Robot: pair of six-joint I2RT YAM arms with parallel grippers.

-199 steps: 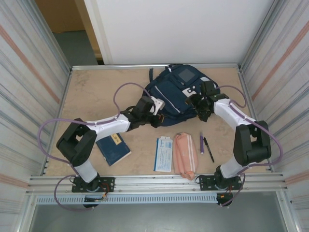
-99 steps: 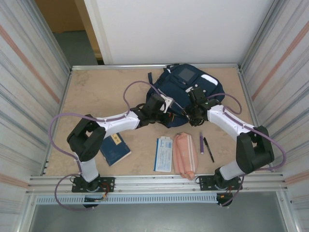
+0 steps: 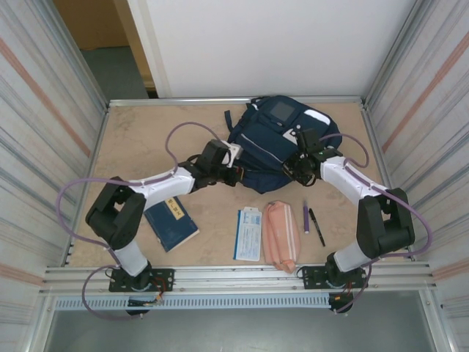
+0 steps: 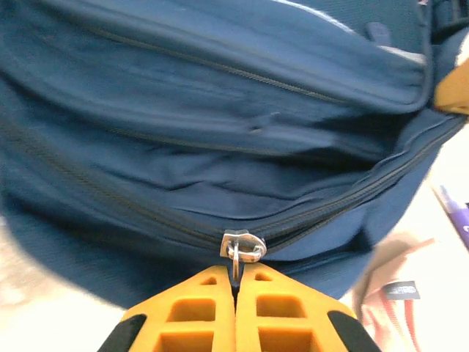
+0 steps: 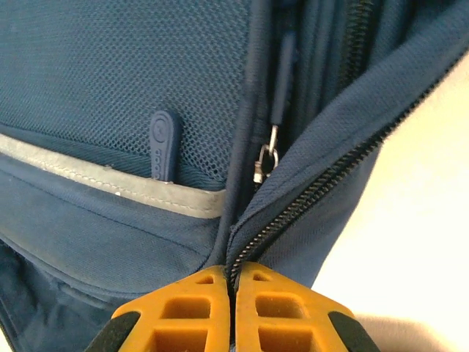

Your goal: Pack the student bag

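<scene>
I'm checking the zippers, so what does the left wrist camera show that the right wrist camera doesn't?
Left wrist: a metal slider on the bag's long zipper, pinched in the shut left jaws; pink pouch at lower right. Right wrist: a rubber tab, a grey stripe, a hanging pull; right jaws shut on the bag's edge. Both: navy fabric, closed orange jaws.

No legible text anywhere.

The student bag [image 3: 267, 139] is navy with a grey stripe [image 5: 110, 180], the pouch [image 3: 280, 235] pink, the book [image 3: 171, 226] dark blue.
</scene>
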